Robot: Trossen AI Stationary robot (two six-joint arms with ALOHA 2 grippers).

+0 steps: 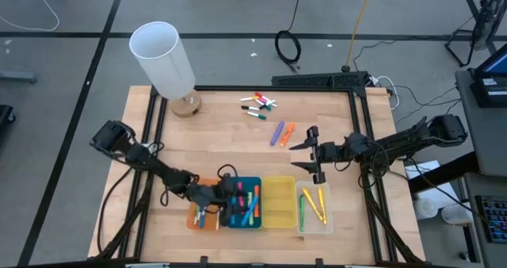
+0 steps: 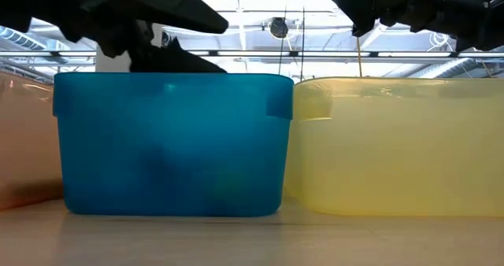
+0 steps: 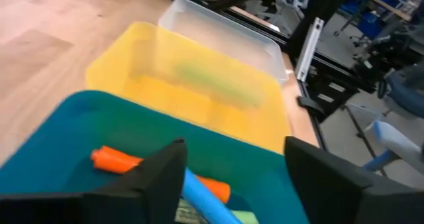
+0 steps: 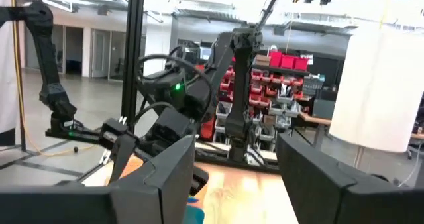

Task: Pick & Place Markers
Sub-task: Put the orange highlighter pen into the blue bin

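Four trays stand side by side at the table's near edge: orange (image 1: 196, 214), blue (image 1: 247, 218), yellow (image 1: 279, 203) and clear (image 1: 315, 220). My left gripper (image 1: 238, 198) is open just above the blue tray (image 3: 59, 138), where an orange marker (image 3: 116, 160), a blue marker (image 3: 205, 199) and others lie. My right gripper (image 1: 295, 157) is open and empty above bare table, beyond the yellow tray. A purple marker (image 1: 276, 133) and an orange marker (image 1: 287, 133) lie mid-table. A cluster of markers (image 1: 258, 104) lies near the far edge. Green and yellow markers (image 1: 313, 204) lie in the clear tray.
A tall white cylinder (image 1: 162, 55) on a round wooden base (image 1: 187, 105) stands at the far left corner. A black frame (image 1: 360, 125) borders the table. In the low view the blue tray (image 2: 169, 144) and the yellow tray (image 2: 402, 144) fill the front.
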